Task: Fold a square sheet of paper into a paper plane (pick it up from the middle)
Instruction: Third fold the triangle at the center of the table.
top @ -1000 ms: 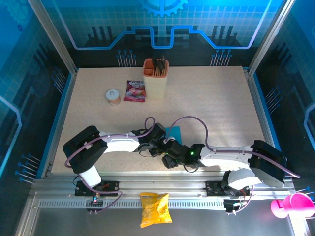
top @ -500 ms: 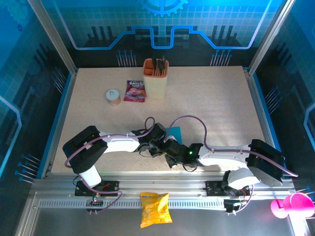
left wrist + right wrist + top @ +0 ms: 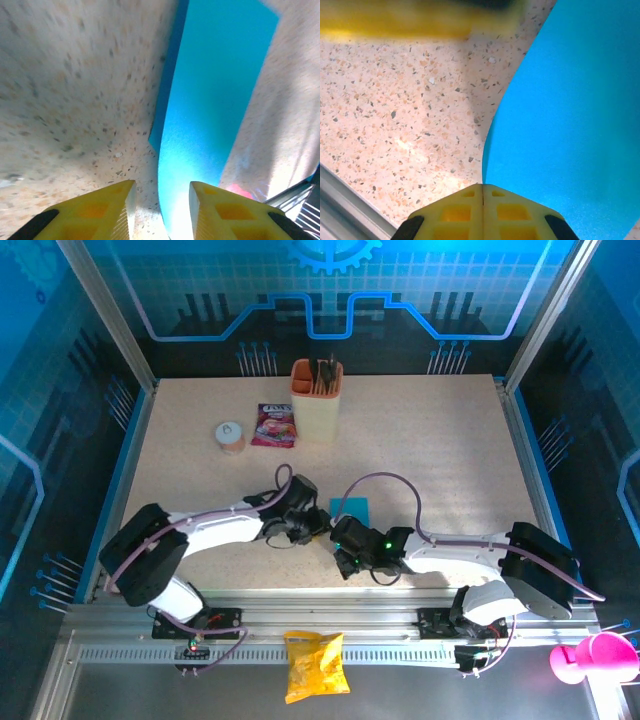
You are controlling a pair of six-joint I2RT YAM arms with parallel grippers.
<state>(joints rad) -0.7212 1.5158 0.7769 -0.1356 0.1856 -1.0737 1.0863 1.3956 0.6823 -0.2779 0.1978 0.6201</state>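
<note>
My right gripper (image 3: 482,189) has just pinched shut on the near edge of the square sheet of paper (image 3: 352,508), which lies mid-table toward the near side. My left gripper (image 3: 161,192) has let go, its 2 jaws now spread around the sheet's edge. I judge this frees my left for the next fold.

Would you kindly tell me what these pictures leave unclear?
Top view: the left gripper and right gripper cover the blue paper's near part, hiding its folds.
Right wrist view: a yellow bar along the top edge is too blurred to identify.
Top view: the cup holds dark things too small to name.
</note>
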